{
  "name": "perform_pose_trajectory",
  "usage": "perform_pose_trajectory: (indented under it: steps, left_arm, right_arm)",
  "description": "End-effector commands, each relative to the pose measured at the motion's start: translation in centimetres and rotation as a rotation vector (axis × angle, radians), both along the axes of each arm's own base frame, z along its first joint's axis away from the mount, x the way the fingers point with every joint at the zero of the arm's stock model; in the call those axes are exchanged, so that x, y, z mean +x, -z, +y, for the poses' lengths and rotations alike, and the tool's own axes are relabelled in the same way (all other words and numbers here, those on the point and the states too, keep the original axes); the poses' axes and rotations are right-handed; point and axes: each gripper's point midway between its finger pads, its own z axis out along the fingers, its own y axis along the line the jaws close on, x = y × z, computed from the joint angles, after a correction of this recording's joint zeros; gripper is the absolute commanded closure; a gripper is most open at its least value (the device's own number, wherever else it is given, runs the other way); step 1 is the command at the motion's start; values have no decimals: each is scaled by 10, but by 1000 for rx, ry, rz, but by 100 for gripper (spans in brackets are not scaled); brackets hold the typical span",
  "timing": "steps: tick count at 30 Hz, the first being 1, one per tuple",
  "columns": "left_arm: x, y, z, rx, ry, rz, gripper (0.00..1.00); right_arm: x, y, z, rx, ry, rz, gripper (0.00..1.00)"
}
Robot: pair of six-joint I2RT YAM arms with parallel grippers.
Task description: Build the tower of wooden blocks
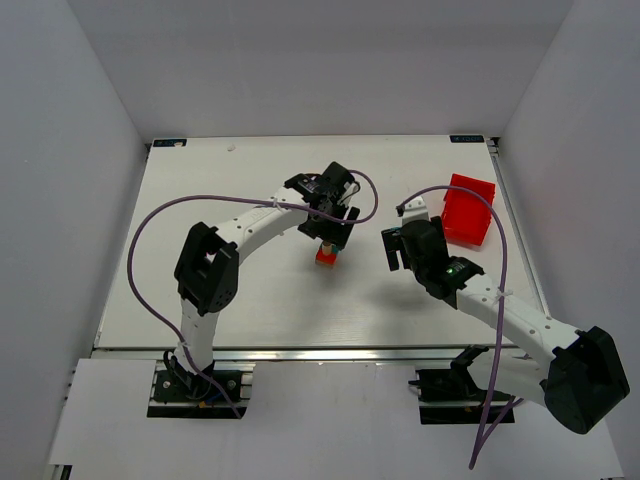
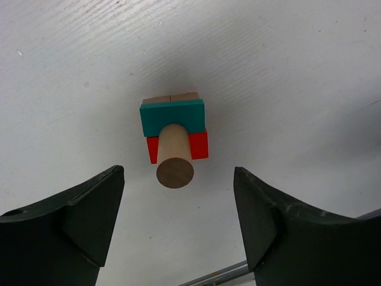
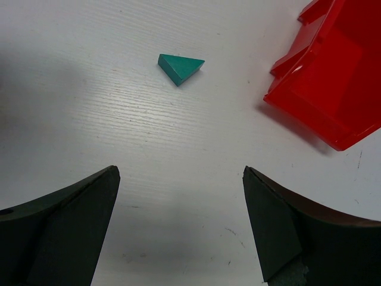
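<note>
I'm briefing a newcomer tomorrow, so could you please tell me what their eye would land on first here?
First, the small wood block tower mid-table: teal and red blocks with a tan cylinder on top, directly under the open left tool. Next come the bright red bin at the table's far right and a lone teal wedge lying ahead of the open right tool.

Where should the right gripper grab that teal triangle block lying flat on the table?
From straight above, since the teal triangle lies flat. Probably set one finger on its long straight side and the other on the opposite corner; its two slanted sides could squeeze it out.
</note>
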Motion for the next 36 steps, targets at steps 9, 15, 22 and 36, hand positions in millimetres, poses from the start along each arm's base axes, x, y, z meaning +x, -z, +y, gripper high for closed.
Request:
perform_pose_trajectory:
  steps: [9,15,22,36]
  left_arm:
    - [-2,-109,12,-187,-47,-227,2]
    - [-24,-113,80,-126,-266,-303,2]
    - [-61,-124,130,-157,-382,-373,2]
    - [-74,-136,145,-211,-418,-425,2]
  right_arm:
    - [13,-5,15,95,0,26,11]
    - [33,27,14,187,158,144,11]
    - [76,53,26,258,217,203,11]
    - [116,92,13,276,544,242,15]
